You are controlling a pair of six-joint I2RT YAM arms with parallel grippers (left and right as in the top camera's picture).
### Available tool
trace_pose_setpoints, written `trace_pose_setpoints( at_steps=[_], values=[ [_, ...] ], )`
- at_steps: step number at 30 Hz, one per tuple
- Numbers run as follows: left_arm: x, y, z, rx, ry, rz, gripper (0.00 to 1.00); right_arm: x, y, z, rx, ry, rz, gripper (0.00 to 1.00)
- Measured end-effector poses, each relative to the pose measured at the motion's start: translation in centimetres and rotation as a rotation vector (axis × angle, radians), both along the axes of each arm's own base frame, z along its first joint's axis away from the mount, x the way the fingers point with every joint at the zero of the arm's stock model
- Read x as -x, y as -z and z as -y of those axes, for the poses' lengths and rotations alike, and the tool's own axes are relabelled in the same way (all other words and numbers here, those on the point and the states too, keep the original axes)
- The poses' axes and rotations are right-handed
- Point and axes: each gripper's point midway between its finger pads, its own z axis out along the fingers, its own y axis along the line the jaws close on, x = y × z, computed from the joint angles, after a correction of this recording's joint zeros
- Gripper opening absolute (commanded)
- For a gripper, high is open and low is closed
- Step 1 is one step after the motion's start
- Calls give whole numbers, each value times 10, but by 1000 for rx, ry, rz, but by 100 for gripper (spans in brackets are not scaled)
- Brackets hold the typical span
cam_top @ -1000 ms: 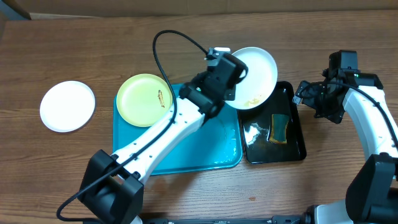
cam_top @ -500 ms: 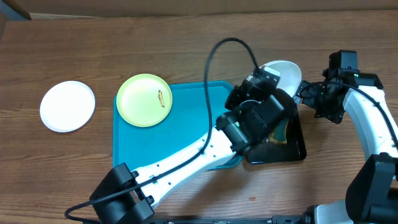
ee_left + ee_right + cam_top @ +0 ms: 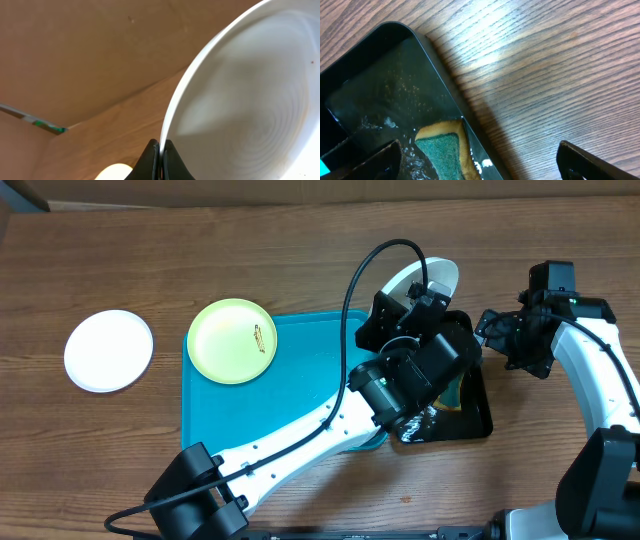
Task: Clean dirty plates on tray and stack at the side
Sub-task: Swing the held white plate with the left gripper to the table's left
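Observation:
My left gripper (image 3: 161, 152) is shut on the rim of a white plate (image 3: 430, 277) and holds it tilted on edge above the black tray (image 3: 482, 402); the plate fills the right half of the left wrist view (image 3: 250, 95). A pale yellow-green plate (image 3: 231, 340) with a dark smear lies on the top left corner of the turquoise tray (image 3: 270, 420). Another white plate (image 3: 109, 350) lies on the table at far left. My right gripper (image 3: 492, 332) is open and empty beside the black tray's right edge, above the sponge (image 3: 442, 152).
The black tray (image 3: 375, 90) holds water and a green-and-yellow sponge (image 3: 452, 388), mostly hidden by my left arm in the overhead view. A cardboard wall runs along the table's back edge.
My left arm has risen higher, carrying the white plate, and has tipped it up on edge. The right arm has not moved.

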Motion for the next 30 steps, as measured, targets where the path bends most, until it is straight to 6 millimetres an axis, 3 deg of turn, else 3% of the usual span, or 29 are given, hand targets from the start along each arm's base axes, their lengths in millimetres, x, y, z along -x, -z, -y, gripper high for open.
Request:
trace_pose_setpoints(
  at_steps=[7,11,18,30],
  values=[
    [-1,-18,-10,-29,-74,79,4,0,0,0,0,0,0,100],
    [1,-7,-2,-53,-10,24,4,0,0,0,0,0,0,100],
    [11,-13,21,-26,57,42,4,0,0,0,0,0,0,100],
    [13,-14,29,-27,91,39,4,0,0,0,0,0,0,100]
  ],
)
